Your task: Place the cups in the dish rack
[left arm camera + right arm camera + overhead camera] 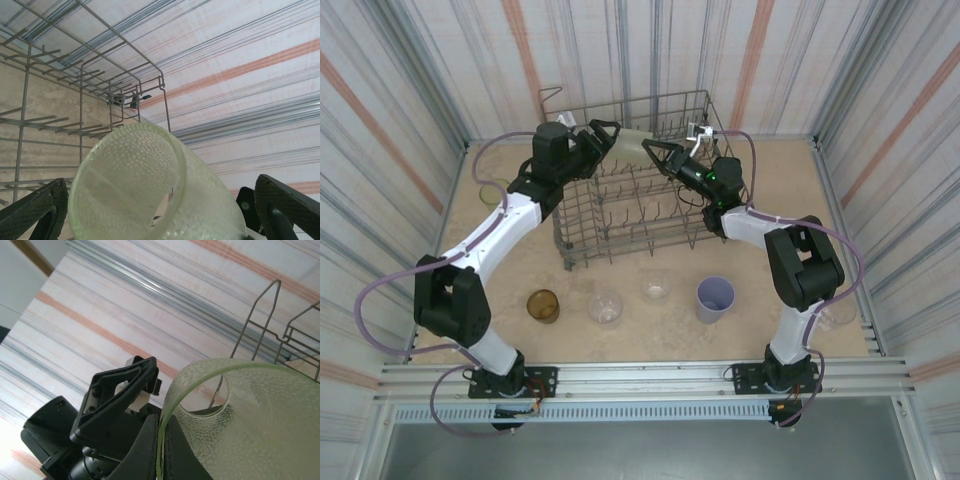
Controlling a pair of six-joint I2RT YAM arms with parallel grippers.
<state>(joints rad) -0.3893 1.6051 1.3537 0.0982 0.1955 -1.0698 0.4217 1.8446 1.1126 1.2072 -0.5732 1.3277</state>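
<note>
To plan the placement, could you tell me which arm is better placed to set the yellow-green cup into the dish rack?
Right, probably: the right pincer is shut on the rim of the yellow-green cup above the dish rack, while the left pincer stands open, fingers either side of it.

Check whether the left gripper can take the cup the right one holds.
Likely yes: the left gripper, open, flanks the cup, which the right gripper pinches by its rim over the rack.
</note>
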